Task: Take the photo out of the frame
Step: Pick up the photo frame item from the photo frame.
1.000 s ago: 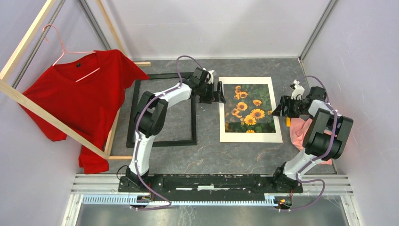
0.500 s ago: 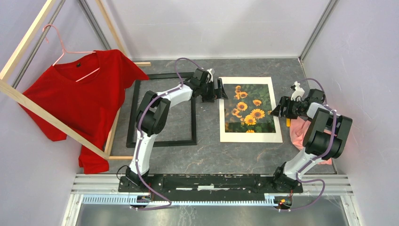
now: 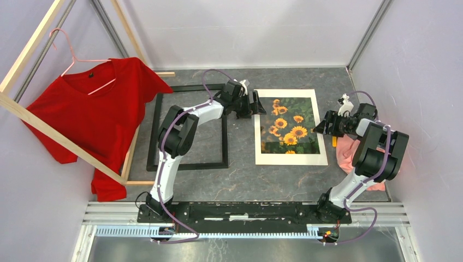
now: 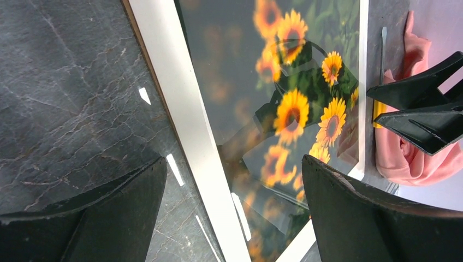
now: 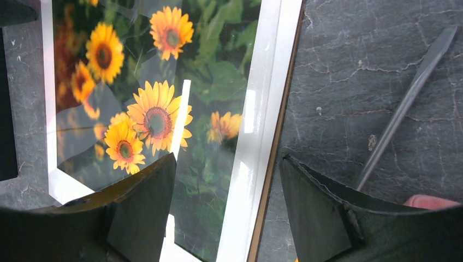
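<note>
"Where was the photo [image 3: 289,125] when you looked?"

"It lay flat on the table [image 3: 245,183], face up inside its white mat [image 3: 292,158], just right of the frame [image 3: 188,164]. The frame lay flat too, with bare table showing through it."

"And the jaws?"

"I saw the left jaws spread wide, straddling the mat's left border near its far corner and grasping nothing. The right jaws were released too, straddling the mat's right border. I couldn't tell whether either touched it. A pink cloth [image 3: 345,152] lay right of the mat, by the right arm."
</note>
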